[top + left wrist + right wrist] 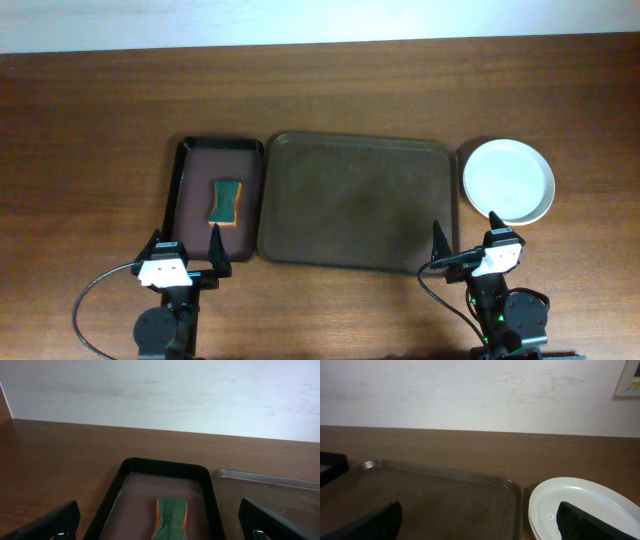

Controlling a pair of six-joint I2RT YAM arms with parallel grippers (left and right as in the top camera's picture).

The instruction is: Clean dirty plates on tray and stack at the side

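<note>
The large brown tray [358, 200] lies in the middle of the table with nothing on it; it also shows in the right wrist view [435, 500]. White plates [508, 180] sit stacked on the table just right of the tray, the top one clean; the stack shows in the right wrist view [580, 505]. My left gripper [187, 252] is open and empty, near the front edge below the small dark tray. My right gripper [465, 240] is open and empty, at the big tray's front right corner beside the stack.
A smaller dark tray with a black rim [190, 200] lies left of the big tray and holds a green and orange sponge [227, 202], which also shows in the left wrist view [171, 519]. A white wall runs behind the table.
</note>
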